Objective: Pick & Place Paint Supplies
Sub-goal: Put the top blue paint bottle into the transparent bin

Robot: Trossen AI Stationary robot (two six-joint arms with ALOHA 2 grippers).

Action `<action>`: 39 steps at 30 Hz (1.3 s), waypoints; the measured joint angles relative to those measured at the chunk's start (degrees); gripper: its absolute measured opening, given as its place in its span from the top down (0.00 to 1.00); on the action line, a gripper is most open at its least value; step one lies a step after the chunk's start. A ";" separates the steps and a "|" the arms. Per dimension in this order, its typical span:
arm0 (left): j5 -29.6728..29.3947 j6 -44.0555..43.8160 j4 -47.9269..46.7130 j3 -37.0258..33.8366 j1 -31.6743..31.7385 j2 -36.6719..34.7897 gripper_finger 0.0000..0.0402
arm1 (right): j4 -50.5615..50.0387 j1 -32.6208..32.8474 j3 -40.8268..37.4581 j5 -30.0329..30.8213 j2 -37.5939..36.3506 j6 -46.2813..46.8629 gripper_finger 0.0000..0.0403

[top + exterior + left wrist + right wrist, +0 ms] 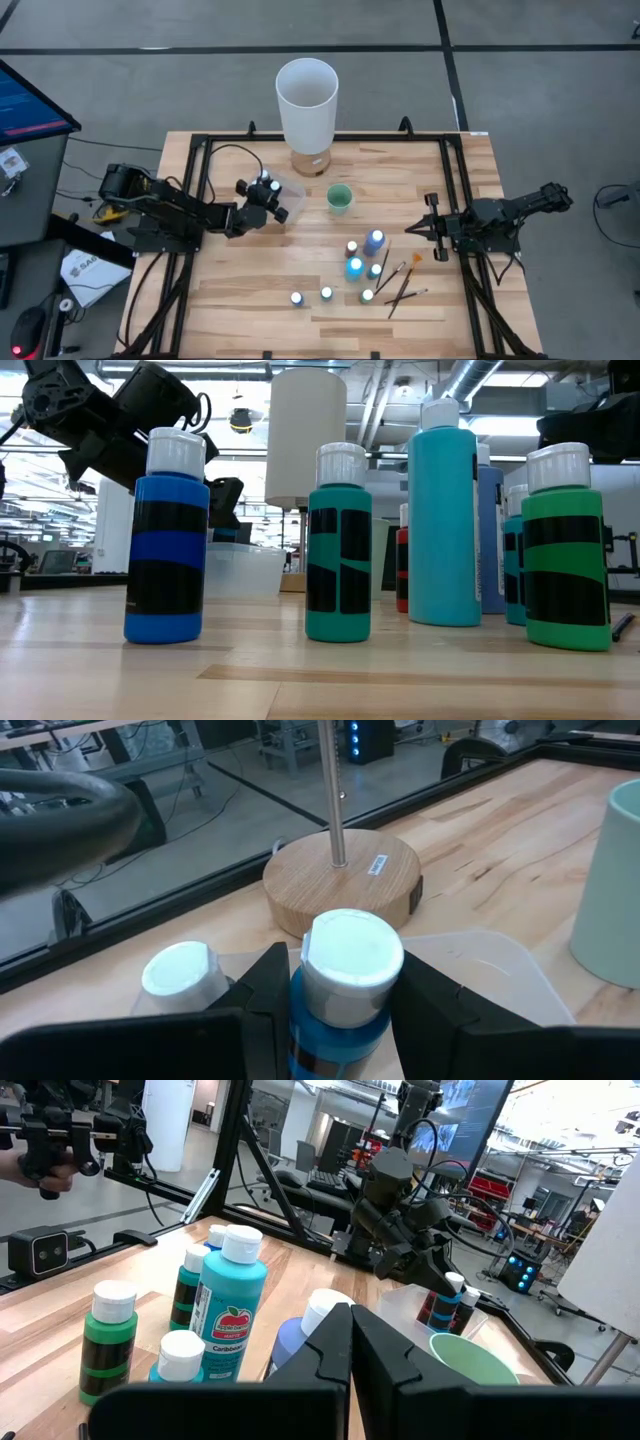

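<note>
The left gripper [268,192] hangs over a clear plastic container [285,195], its dark fingers [262,995] clamped on a small blue paint bottle [340,1005] with a round white cap. Just beside that bottle, on the side away from the green cup [340,199], stands a second white-capped bottle [180,975]; in the right wrist view it shows a reddish body. Beyond the gripper's fingertips sits the round wooden base [340,880] of the tall white cylinder [307,100], with a thin metal rod rising from it.

The right gripper [425,226] waits near the right edge of the table [250,290], fingers [335,1345] pressed together and holding nothing. Ahead of it and a little toward the near edge stands the cluster of remaining bottles: a tall teal bottle [355,267] with a printed label, a rounded blue-grey bottle [375,240], a green bottle with black bands [108,1342] and other small white-capped ones. 2 more bottles, blue [166,545] and teal [338,555], stand apart, farther from it, near the front edge. The dark-handled brushes [398,287] lie crossed beside the cluster, below the right gripper in the high view, 1 with an orange tip [417,259].
</note>
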 joint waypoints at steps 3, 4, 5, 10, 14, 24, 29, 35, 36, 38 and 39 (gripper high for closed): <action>0.03 0.00 0.01 0.00 0.00 -0.02 0.75 | 0.00 0.00 0.01 0.00 0.01 -0.01 1.00; 0.03 0.00 0.03 0.00 0.05 -0.02 0.75 | 0.00 0.01 0.00 0.00 -0.01 0.01 1.00; 0.06 0.00 0.03 0.00 0.24 -0.02 0.75 | 0.00 0.01 0.00 0.00 0.00 0.00 1.00; 0.11 -1.49 0.20 -0.77 1.27 -0.04 0.75 | 0.00 0.02 -0.01 0.00 0.01 0.01 1.00; 0.16 -2.28 0.33 -1.69 1.27 -0.04 0.75 | 0.00 0.00 -0.01 0.00 -0.01 0.01 1.00; 0.13 -4.55 1.46 -2.99 1.27 -0.04 0.68 | 0.00 0.00 0.01 0.00 -0.01 0.01 1.00; 0.13 -4.54 1.45 -2.99 1.29 -0.04 0.67 | 0.00 0.02 0.01 0.00 0.01 0.01 1.00; 0.13 -4.55 1.47 -2.99 1.57 -0.04 0.66 | 0.00 0.02 0.00 0.00 0.01 -0.01 1.00; 0.13 -4.55 1.47 -2.99 1.57 -0.04 0.66 | 0.00 0.01 0.00 0.00 0.01 0.01 1.00; 0.13 -4.66 1.49 -2.99 1.57 -0.04 0.66 | 0.00 0.01 0.00 0.00 0.00 0.01 1.00; 0.13 -4.74 1.49 -2.99 1.57 -0.04 0.66 | 0.00 0.02 0.01 0.00 -0.01 0.01 1.00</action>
